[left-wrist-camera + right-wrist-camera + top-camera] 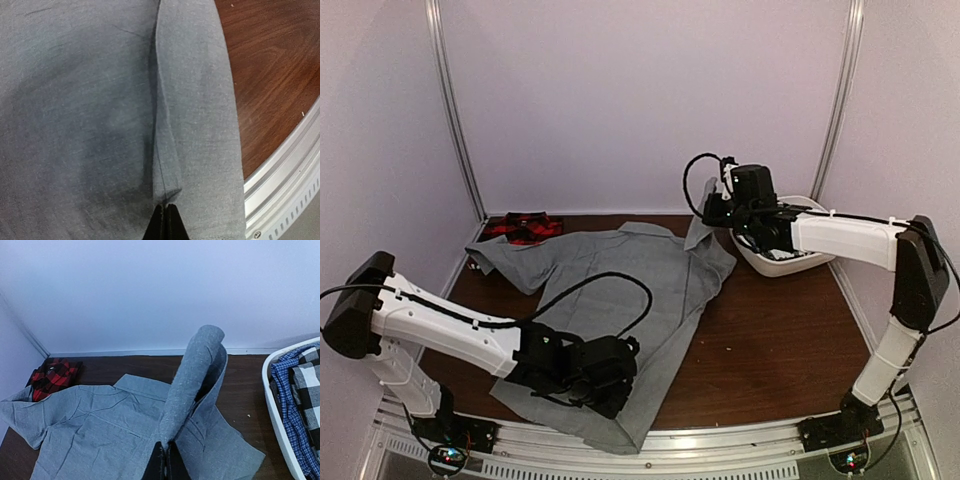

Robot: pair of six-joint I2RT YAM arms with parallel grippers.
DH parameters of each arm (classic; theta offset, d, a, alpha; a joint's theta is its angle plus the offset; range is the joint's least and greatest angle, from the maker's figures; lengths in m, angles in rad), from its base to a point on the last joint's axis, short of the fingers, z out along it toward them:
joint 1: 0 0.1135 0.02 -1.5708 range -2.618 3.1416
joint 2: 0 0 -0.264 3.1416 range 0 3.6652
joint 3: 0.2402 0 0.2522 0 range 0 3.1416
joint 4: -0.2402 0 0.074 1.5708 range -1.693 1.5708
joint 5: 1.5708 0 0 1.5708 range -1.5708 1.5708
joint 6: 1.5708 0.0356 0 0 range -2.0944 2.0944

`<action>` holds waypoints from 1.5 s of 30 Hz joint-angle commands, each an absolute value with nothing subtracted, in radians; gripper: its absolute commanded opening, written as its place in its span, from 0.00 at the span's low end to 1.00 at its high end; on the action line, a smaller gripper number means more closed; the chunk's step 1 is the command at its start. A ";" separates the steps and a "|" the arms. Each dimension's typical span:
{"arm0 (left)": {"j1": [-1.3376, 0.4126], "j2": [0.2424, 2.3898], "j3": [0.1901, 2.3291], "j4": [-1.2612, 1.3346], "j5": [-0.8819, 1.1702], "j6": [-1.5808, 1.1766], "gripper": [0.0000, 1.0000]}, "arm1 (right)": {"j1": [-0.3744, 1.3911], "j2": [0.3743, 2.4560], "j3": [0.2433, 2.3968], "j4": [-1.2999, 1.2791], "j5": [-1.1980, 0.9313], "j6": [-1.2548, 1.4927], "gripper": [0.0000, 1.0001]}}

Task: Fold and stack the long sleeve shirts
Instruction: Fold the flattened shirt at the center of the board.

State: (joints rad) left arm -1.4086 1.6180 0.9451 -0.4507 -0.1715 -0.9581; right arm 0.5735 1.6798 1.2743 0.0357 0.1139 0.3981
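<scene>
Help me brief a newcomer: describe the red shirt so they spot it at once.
On the brown table, look to the far left corner. The red shirt lies there, beside a sleeve of the grey shirt. It alone is red-and-black checked; its neighbour is plain grey.

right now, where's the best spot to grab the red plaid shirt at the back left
Probably its right edge, coming down from above and from the right. The red plaid shirt lies bunched in the far left corner, with the walls close behind and left of it, and the grey shirt crowds its near edge.
</scene>
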 commanded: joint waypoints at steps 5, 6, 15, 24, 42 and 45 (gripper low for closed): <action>-1.385 1.484 0.860 -0.430 -0.170 -1.021 0.00 | 0.664 1.864 1.546 0.109 0.165 0.358 0.00; -1.384 1.476 0.850 -0.431 -0.169 -1.030 0.00 | 0.669 1.883 1.571 0.111 0.167 0.357 0.00; -1.404 1.383 0.763 -0.428 -0.181 -1.101 0.00 | 0.718 1.980 1.684 0.148 0.155 0.348 0.00; -1.479 1.405 0.756 -0.456 -0.190 -1.171 0.00 | 0.734 2.019 1.706 0.172 0.125 0.357 0.00; -1.489 1.454 0.768 -0.478 -0.177 -1.206 0.00 | 0.745 2.023 1.679 0.123 0.145 0.379 0.00; -1.492 1.461 0.764 -0.478 -0.166 -1.208 0.00 | 0.747 2.020 1.672 0.106 0.155 0.389 0.00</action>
State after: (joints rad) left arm -1.4815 1.4441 0.7658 -0.4721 -0.1791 -1.1938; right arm 0.7357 2.0274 1.6768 0.1207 0.1318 0.3714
